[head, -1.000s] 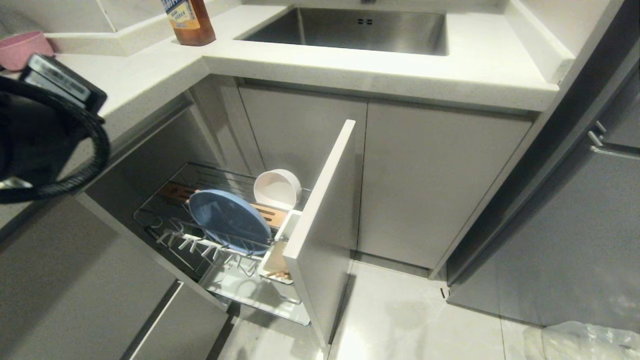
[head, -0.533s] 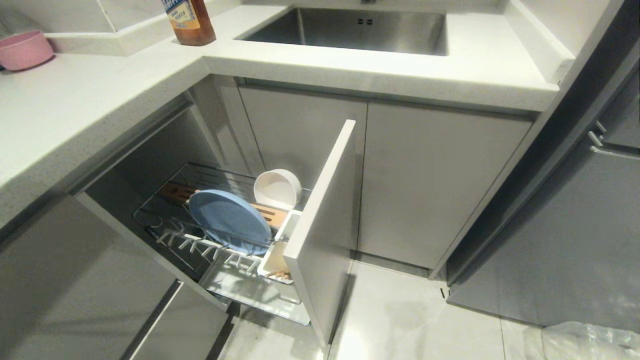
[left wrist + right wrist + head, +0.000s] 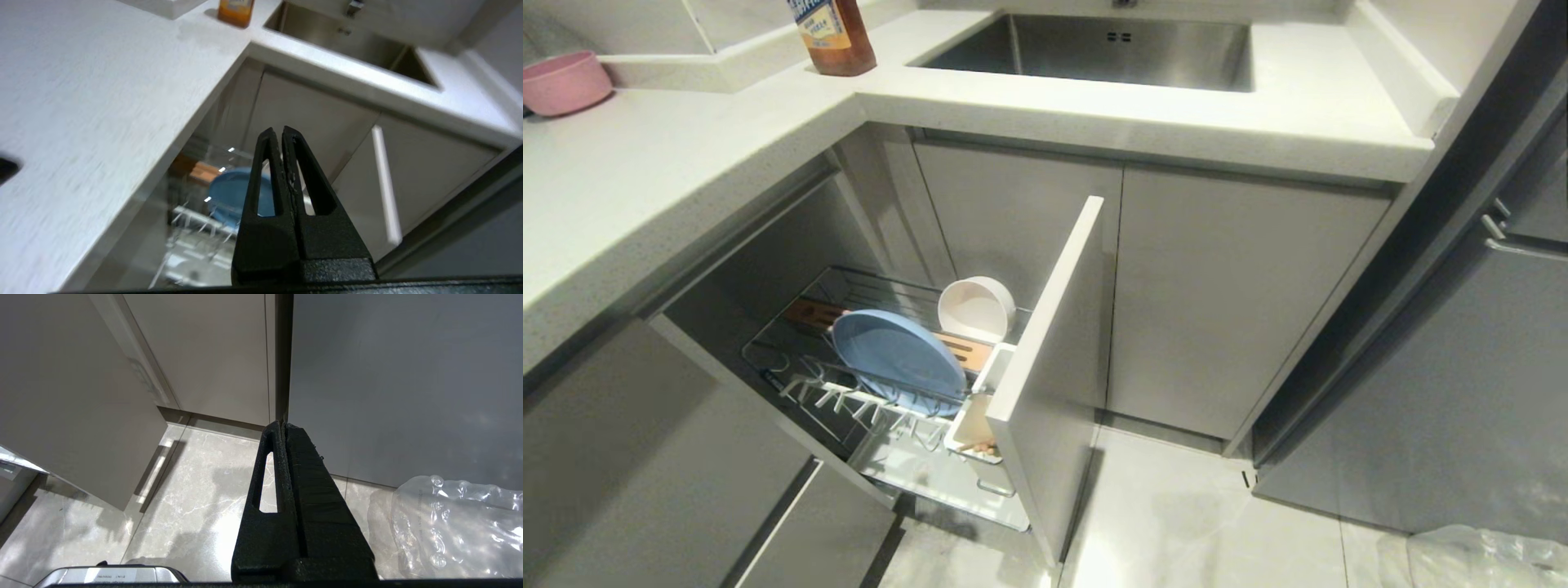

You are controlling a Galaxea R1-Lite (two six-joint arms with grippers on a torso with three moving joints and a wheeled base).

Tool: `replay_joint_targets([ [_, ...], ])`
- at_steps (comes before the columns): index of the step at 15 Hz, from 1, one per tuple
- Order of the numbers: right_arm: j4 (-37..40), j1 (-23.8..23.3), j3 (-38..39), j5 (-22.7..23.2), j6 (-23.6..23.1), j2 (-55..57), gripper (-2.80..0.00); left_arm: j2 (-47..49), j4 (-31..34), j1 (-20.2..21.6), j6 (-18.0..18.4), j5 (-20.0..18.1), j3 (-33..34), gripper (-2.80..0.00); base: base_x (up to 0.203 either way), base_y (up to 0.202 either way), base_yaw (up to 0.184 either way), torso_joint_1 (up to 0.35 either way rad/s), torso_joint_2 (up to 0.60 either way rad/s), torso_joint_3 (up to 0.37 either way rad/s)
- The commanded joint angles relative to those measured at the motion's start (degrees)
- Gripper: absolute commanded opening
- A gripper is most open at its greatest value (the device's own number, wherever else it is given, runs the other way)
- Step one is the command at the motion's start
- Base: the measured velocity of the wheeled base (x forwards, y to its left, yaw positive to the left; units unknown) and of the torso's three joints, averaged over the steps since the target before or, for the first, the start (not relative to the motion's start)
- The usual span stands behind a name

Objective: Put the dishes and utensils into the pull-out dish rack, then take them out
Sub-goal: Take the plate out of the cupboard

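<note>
The light-blue plate (image 3: 898, 359) stood on edge among the white-tipped prongs of the pull-out dish rack (image 3: 805, 384), which kept it upright. The cream bowl (image 3: 974, 307) leaned behind it beside the wooden strip (image 3: 964, 349), and the white utensil cup (image 3: 972, 433) sat against the drawer front (image 3: 1045, 384). The left gripper (image 3: 282, 132) hovered above the white surface (image 3: 645, 171), fingers pressed together and empty. The right gripper (image 3: 282, 426) hung over the floor (image 3: 196, 498), likewise closed on nothing.
</note>
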Motion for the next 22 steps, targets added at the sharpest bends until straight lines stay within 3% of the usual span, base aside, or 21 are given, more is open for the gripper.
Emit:
replay_joint_targets([
  [1, 0.00, 0.00, 0.00, 0.01, 0.00, 0.05, -2.80, -8.34, -0.05, 2.11, 1.25, -0.69, 6.53, -2.80, 0.000, 0.000, 0.000, 0.000, 0.00, 0.000],
  [7, 0.00, 0.00, 0.00, 0.01, 0.00, 0.05, -2.80, -24.43, -3.23, 6.19, 8.00, -5.32, 31.22, -2.80, 0.000, 0.000, 0.000, 0.000, 0.00, 0.000],
  [13, 0.00, 0.00, 0.00, 0.01, 0.00, 0.05, -2.80, -25.99, -26.58, 6.38, 11.78, -4.88, 56.00, -2.80, 0.000, 0.000, 0.000, 0.000, 0.00, 0.000],
  [14, 0.00, 0.00, 0.00, 0.01, 0.00, 0.05, -2.80, -25.99, -27.92, 6.39, 11.77, -5.03, 58.32, -2.80, 0.000, 0.000, 0.000, 0.000, 0.00, 0.000],
  [17, 0.00, 0.00, 0.00, 0.01, 0.00, 0.05, -2.80, -26.00, -18.78, 6.39, 10.27, -5.40, 57.78, -2.80, 0.000, 0.000, 0.000, 0.000, 0.00, 0.000],
  [22, 0.00, 0.00, 0.00, 0.01, 0.00, 0.05, -2.80, -26.00, -20.55, 6.39, 9.64, -5.03, 58.15, -2.80, 0.000, 0.000, 0.000, 0.000, 0.00, 0.000],
])
